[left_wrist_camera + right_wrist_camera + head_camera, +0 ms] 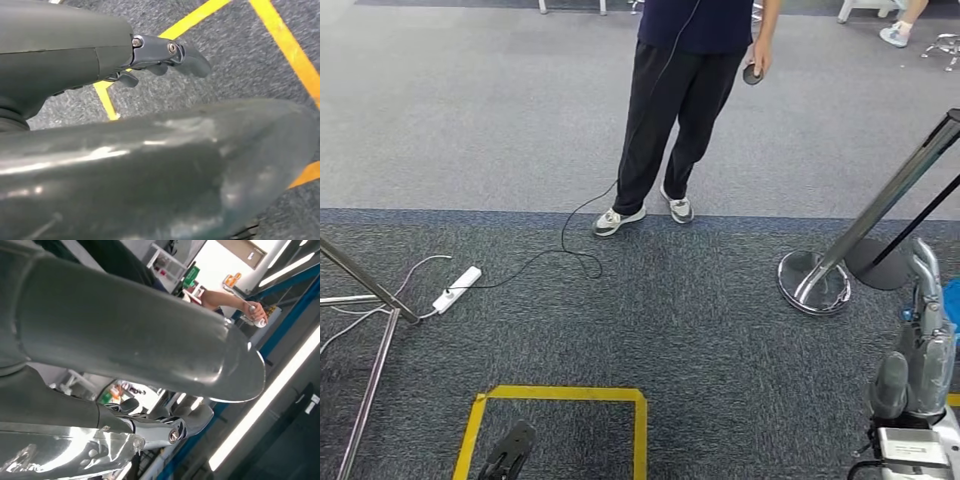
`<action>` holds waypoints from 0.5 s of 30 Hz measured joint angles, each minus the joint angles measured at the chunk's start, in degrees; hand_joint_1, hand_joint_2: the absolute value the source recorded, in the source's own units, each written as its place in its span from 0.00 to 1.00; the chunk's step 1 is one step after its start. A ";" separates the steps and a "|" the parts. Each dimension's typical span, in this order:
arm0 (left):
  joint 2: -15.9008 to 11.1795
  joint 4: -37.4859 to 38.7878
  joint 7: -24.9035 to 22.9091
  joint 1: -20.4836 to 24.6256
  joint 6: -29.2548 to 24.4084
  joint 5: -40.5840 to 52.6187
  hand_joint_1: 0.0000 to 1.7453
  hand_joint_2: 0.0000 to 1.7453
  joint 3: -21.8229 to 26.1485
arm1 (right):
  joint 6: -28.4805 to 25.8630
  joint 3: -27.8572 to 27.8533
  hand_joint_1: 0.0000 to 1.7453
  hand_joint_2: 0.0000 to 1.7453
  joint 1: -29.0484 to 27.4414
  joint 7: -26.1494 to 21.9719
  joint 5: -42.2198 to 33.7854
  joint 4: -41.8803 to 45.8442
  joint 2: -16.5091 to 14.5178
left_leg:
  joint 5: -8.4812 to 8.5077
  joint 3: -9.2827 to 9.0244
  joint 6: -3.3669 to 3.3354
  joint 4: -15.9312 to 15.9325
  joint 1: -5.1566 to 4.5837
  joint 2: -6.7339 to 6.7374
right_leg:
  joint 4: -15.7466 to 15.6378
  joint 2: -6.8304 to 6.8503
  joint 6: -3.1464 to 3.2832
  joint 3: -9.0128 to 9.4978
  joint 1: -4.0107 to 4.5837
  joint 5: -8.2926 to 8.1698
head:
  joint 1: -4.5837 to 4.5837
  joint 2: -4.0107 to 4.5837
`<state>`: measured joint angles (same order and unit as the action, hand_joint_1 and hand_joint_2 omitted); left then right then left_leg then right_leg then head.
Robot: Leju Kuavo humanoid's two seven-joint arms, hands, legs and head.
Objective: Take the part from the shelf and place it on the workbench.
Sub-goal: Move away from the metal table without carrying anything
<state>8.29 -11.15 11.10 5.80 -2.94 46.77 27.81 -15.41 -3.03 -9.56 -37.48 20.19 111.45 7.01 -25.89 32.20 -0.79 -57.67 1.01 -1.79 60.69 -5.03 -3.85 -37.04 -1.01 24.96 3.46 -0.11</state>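
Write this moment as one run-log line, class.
right hand: empty, fingers raised | left hand: empty, hanging | ahead: person, yellow floor tape | status: not yet placed

A person (675, 110) stands beyond the taped square (554, 425), power strip (457, 288) left, stand base (814, 282) right.

From my station I can read no text, brand or number anywhere: the green sign (191, 275) and the orange signs (232, 280) in the right wrist view are too small and blurred to make out, and the white label (914, 449) on the robot's body is illegible.
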 joint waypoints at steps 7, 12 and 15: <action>-0.18 0.01 0.86 -1.01 -0.38 0.26 0.00 0.00 0.10 | 0.19 0.05 0.00 0.00 -1.33 -0.52 -0.20 -1.14 0.03 | -0.51 -0.29 -0.57 -0.02 -0.74 5.04 | 8.61 5.27 0.11 -3.36 0.27 2.89 | 0.46 0.00; 0.00 0.02 0.94 -1.99 -0.28 1.31 0.00 0.00 0.08 | -0.99 -0.02 0.00 0.00 -6.07 -1.55 1.54 0.71 -0.06 | -1.24 -1.17 0.71 0.01 -1.13 7.43 | -1.84 7.06 1.63 2.63 1.12 -0.27 | 0.43 0.00; 0.25 0.02 1.12 -1.97 -0.11 1.65 0.00 0.00 0.05 | -1.40 -0.04 0.00 0.00 -8.16 -1.87 1.97 2.12 -0.25 | -2.67 -0.62 1.65 -1.51 -0.77 5.69 | -2.27 5.28 2.59 2.59 0.85 -0.62 | 0.35 0.00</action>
<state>8.54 -11.13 12.22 3.82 -3.05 48.42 27.86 -16.82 -3.08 -17.73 -39.35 22.16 113.57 6.77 -28.57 31.58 0.85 -59.18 0.24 3.90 58.42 0.24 -1.26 -34.45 -0.15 24.34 3.81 -0.11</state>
